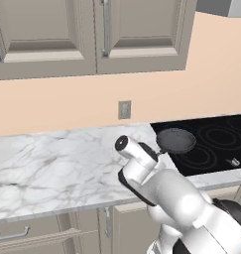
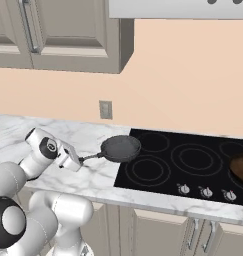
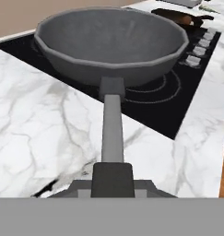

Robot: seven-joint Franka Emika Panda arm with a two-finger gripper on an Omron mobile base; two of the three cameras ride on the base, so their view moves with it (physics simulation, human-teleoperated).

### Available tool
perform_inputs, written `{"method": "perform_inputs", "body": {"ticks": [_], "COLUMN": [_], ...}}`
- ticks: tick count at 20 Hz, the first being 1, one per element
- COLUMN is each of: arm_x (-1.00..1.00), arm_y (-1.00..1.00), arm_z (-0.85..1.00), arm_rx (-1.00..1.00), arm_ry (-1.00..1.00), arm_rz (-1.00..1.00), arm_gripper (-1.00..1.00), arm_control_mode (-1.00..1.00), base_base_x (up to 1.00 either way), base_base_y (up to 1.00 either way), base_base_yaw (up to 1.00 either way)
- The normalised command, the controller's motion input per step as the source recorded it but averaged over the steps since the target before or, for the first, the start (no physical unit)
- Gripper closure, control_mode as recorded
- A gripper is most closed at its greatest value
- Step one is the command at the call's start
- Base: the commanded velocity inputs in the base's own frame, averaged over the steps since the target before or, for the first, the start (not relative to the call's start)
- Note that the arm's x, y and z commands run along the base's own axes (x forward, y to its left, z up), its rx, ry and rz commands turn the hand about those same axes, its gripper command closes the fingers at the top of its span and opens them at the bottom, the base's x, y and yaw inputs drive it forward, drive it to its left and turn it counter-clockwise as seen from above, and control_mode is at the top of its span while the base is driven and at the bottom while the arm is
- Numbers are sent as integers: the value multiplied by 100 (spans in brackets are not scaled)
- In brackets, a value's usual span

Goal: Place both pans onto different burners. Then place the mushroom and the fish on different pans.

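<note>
Gripper [image 2: 77,161] clamped on dark pan [image 2: 121,148] handle end, pan over cooktop [image 2: 193,165] left edge.
Rigid, front-heavy from my far grip; may tip.

Marble counter [image 1: 52,163], beige cabinets [image 1: 87,34]

Arm: you see it rise from the base, bent at the elbow, with the forearm reaching forward and level over the counter edge.
Wrist: it is turned so that your hand points sideways, toward the cooktop.
Gripper [image 2: 79,161]: your jaws are closed on the long handle of the dark grey pan [image 2: 121,148], gripping near the handle's free end.
Hold: the pan sticks out straight ahead of your fingers, bowl roughly level, handle in line with the hand.
</note>
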Motion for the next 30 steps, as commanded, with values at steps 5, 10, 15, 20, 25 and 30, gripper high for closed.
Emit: {"method": "perform_inputs", "body": {"ticks": [5, 10, 15, 20, 25, 30], "arm_x": [-8, 0, 0, 0, -2, -1], "arm_y": [-28, -35, -35, -16, 0, 0], "arm_z": [0, 0, 0, -2, -7, -12], "arm_rx": [0, 0, 0, 0, 0, 0], "arm_ry": [1, 1, 1, 0, 0, 0], "arm_rz": [-11, -10, -7, -8, -9, -5], "arm_gripper": [100, 100, 100, 100, 100, 100], "arm_control_mode": [-100, -100, -100, -100, -100, -100], "base_base_x": [0, 0, 0, 0, 0, 0], "base_base_y": [0, 0, 0, 0, 0, 0], "base_base_yaw": [0, 0, 0, 0, 0, 0]}}
